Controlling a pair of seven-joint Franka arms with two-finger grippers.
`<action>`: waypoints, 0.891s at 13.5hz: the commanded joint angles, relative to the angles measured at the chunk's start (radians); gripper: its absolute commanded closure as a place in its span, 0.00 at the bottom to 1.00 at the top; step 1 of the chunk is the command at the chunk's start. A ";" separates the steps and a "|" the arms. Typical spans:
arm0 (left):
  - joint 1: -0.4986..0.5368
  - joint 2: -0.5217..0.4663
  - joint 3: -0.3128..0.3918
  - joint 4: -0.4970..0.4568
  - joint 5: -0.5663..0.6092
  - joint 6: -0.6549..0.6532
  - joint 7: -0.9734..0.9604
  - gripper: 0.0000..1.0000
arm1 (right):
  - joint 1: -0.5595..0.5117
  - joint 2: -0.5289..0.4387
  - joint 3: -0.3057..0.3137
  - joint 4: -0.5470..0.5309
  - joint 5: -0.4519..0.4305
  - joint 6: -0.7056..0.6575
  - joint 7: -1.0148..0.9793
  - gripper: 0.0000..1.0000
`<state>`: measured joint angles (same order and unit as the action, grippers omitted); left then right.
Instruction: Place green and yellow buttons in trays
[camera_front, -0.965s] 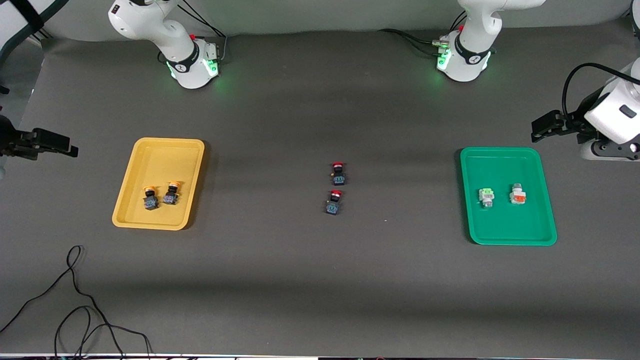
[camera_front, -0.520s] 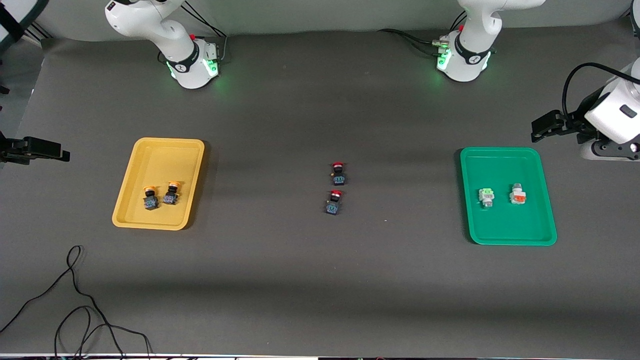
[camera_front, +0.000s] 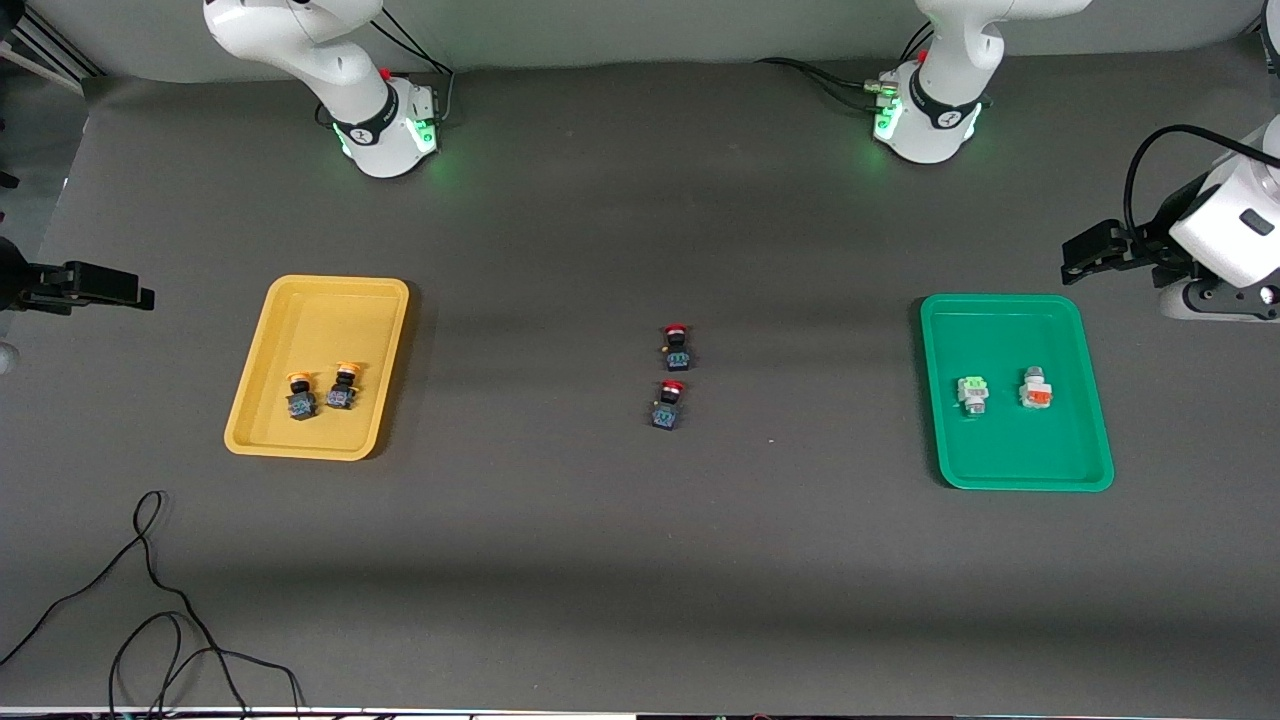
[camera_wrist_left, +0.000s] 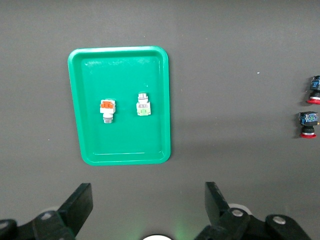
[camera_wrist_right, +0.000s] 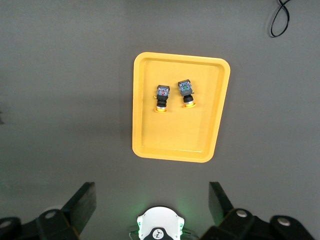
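Sorting appears complete. The yellow tray (camera_front: 300, 440), left of centre in the front view, holds both yellow buttons (camera_front: 301, 395) side by side; the green tray (camera_front: 1000, 480), at right, holds the green button (camera_front: 972, 392) and an orange-ended one (camera_front: 1036, 391). Two red buttons (camera_front: 675, 346) lie at mid-frame on the bare table (camera_front: 640, 560), apart from either tray. The left gripper (camera_wrist_left: 147, 212) hangs wide and empty above the green tray's edge; the right gripper (camera_wrist_right: 152, 207) hangs likewise to the left of the yellow tray. No step remains, by judgement: both grippers are already clear with jaws apart, leaving the red pair alone.
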<state>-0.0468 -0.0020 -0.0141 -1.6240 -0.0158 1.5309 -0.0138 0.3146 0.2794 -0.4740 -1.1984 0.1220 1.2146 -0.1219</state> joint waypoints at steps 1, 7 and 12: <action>-0.008 -0.013 0.011 0.006 -0.010 -0.015 0.011 0.00 | -0.029 -0.023 0.077 -0.007 -0.054 0.003 0.051 0.00; -0.008 -0.013 0.011 0.006 -0.012 -0.014 0.011 0.00 | -0.234 -0.042 0.305 -0.010 -0.062 0.008 0.088 0.00; -0.008 -0.013 0.011 0.004 -0.012 -0.012 0.011 0.00 | -0.473 -0.080 0.635 -0.053 -0.173 0.013 0.125 0.00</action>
<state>-0.0468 -0.0020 -0.0140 -1.6240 -0.0172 1.5309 -0.0137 -0.1336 0.2495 0.1008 -1.2005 -0.0053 1.2165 -0.0294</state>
